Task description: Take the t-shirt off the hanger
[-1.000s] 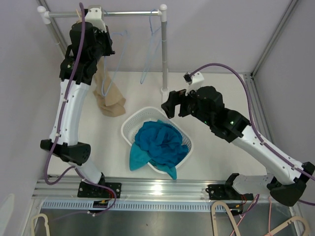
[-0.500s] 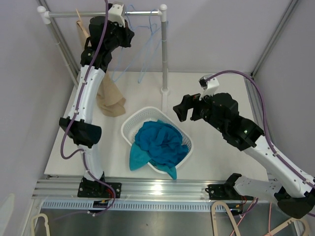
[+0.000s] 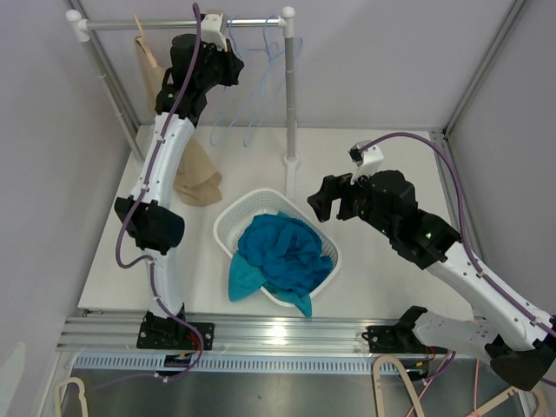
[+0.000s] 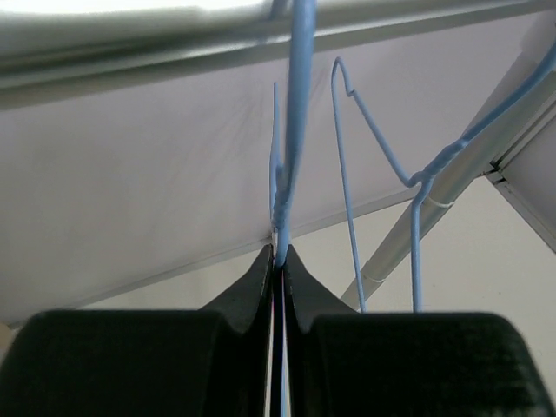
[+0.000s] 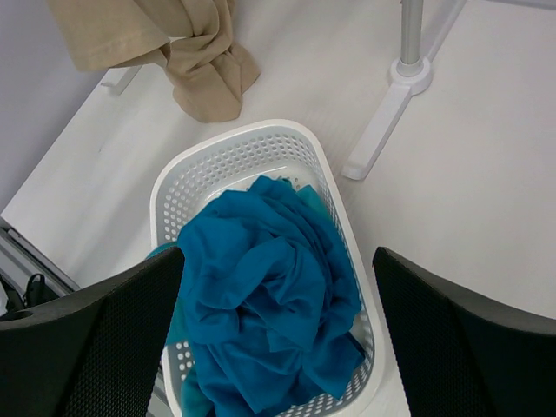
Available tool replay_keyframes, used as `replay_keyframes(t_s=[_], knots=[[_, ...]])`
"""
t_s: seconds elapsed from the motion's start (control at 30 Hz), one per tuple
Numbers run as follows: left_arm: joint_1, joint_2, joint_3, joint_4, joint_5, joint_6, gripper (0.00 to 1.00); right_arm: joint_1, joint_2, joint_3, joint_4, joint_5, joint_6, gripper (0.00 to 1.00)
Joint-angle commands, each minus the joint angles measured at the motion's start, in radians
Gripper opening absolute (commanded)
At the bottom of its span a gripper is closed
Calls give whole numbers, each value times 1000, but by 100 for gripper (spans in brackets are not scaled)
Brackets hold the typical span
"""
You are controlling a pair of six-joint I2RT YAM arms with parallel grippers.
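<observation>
The left arm (image 3: 165, 165) reaches up to the rail (image 3: 113, 25). Its jaws are pressed shut on the thin wire of a blue hanger (image 4: 291, 130). The wrist view shows the wire running straight up from between the tips to the rail, and it is bare there. Just to the right of these jaws a second blue hanger (image 4: 423, 178) hangs from the same rail. Beyond it stands the upright post (image 3: 290, 95).

The tan t-shirt (image 3: 195, 174) is well to the left of the left jaws. It hangs from the rail's left end, partly behind the arm, and its lower part lies bunched on the bench (image 3: 391, 148). These jaws do not touch it. What carries it at the rail cannot be made out.

The right arm (image 3: 452, 261) holds its jaws spread wide and empty, above the bench. From the wrist view, the white basket (image 5: 174, 174) lies below and between the two fingers, apart from them. It holds a crumpled blue cloth (image 5: 261, 295), part of which spills over the rim. The tan t-shirt lies past the basket, far from these jaws.
</observation>
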Motion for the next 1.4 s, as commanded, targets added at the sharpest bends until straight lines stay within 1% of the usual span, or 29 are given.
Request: replay_keyframes(t_s=[0.0,0.03,0.07,0.1,0.13,0.17,0.23,0.27,0.37,0.43,0.53,0.57,0.6,0.63,0.67,0.7,0.8,0.83,0.9,0.93,1.0,1.1,1.13,1.2,1.33,1.37], knots=[[13,-92,-33,-3,-46,-34,11,-6,-23,-13,53,-30,7,94],[19,-115,-67,-26,-46,-61,69,-6,-21,-17,59,-45,12,94],[20,-137,-94,-37,-40,-72,95,-6,-21,-21,67,-53,15,94],[25,-163,-115,-41,-20,-81,100,-8,-14,-21,76,-61,16,94],[27,-219,-134,-41,23,-89,100,-7,-11,-23,79,-67,19,94],[27,-252,-203,-35,26,-92,100,-6,-6,-21,81,-85,21,94],[27,-321,-272,-27,22,-98,100,-6,3,-27,89,-98,27,94],[27,-386,-305,-29,19,-98,100,-6,5,-29,92,-108,30,94],[28,-482,-336,-67,16,-100,100,-6,8,-49,110,-119,45,94],[28,-511,-319,-112,11,-103,100,-5,14,-58,124,-162,58,94],[33,-546,-280,-164,-67,-86,99,0,17,-66,124,-182,67,94],[33,-554,-280,-164,-102,-80,99,1,17,-66,122,-184,68,94],[36,-568,-289,-155,-172,-74,99,3,16,-67,119,-185,70,94],[39,-572,-311,-124,-210,-58,100,3,14,-66,116,-187,79,94],[39,-571,-322,-115,-265,-55,99,4,9,-63,110,-191,84,94],[40,-566,-322,-110,-353,-51,99,6,6,-52,95,-197,87,94],[45,-510,-277,-127,-466,-44,100,13,-20,-46,75,-196,98,94],[48,-467,-220,-139,-531,-47,99,15,-24,-46,69,-193,99,94],[48,-427,-190,-161,-589,-35,99,15,-40,-47,55,-179,101,94],[50,-402,-181,-149,-642,-22,100,15,-44,-50,47,-176,102,93],[60,-379,-175,-124,-659,-17,99,15,-49,-49,35,-170,104,93],[99,-295,-46,-170,-618,-61,99,15,-61,-50,23,-159,104,93],[120,-272,-26,-202,-609,-83,98,15,-64,-50,18,-156,102,93],[135,-226,15,-212,-598,-95,98,15,-67,-50,15,-148,99,93],[171,-217,-24,-144,-618,-126,98,13,-60,-55,18,-145,93,93],[177,-217,-33,-133,-601,-132,98,12,-52,-56,24,-145,93,93]])
